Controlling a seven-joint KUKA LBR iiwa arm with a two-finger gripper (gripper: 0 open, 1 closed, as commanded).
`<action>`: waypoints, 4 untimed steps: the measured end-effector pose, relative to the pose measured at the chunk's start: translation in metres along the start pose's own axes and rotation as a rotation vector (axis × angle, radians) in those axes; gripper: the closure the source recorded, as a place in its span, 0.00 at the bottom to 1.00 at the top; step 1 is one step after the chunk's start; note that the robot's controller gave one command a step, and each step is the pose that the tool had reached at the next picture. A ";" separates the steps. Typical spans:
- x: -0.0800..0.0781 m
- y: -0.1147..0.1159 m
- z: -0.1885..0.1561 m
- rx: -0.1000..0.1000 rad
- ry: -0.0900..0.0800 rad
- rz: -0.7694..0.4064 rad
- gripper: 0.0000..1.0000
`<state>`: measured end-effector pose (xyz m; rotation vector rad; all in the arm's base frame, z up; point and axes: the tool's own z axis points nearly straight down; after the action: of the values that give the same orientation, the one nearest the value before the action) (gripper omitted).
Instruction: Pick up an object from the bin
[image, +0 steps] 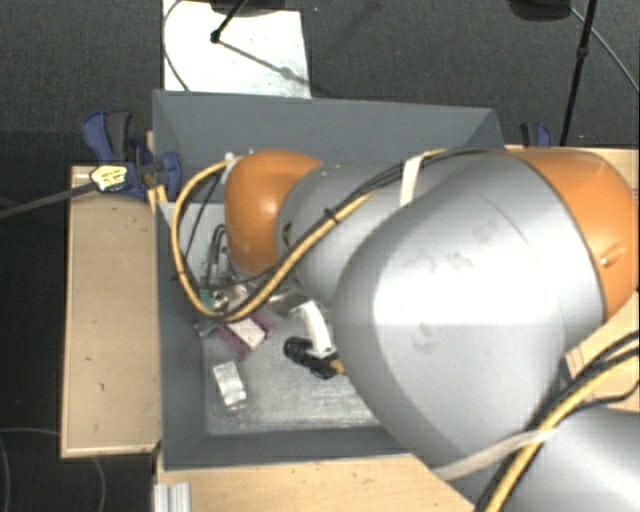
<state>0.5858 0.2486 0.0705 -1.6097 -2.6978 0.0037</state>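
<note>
The grey bin (185, 400) is seen from above, and most of it is covered by the big silver arm (470, 300), which is stretched in from 3 o'clock. The orange cover (258, 210) at the wrist is found over the bin's upper left part, with a yellow cable (183, 240) looped round it on the 9 o'clock side. The gripper (222, 292) is tucked under that cover, down close to the floor at the bin's left. How far it is open cannot be told, because it is shadowed and masked by the wrist and cable. Nothing can be made out in its grasp.

A flat pink-and-purple piece (245, 333) is lying on the floor just beside the gripper, at about 5 o'clock from it. Whether the two are touching cannot be told. Further out at 4 o'clock, a white piece (316, 328) is seen with a black piece (303, 352) against it, both partly tucked under the arm's edge. At 6 o'clock from the gripper, near the bin's front wall, a small clear block (229, 384) is lying by itself, only a small gap away from the pink-and-purple piece.
</note>
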 end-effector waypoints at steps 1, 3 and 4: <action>-0.001 0.000 -0.001 0.000 0.000 -0.001 0.00; -0.002 0.001 -0.018 -0.003 0.000 -0.004 1.00; -0.002 0.001 -0.018 -0.003 0.000 -0.006 1.00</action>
<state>0.5872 0.2475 0.0886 -1.6029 -2.7037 0.0004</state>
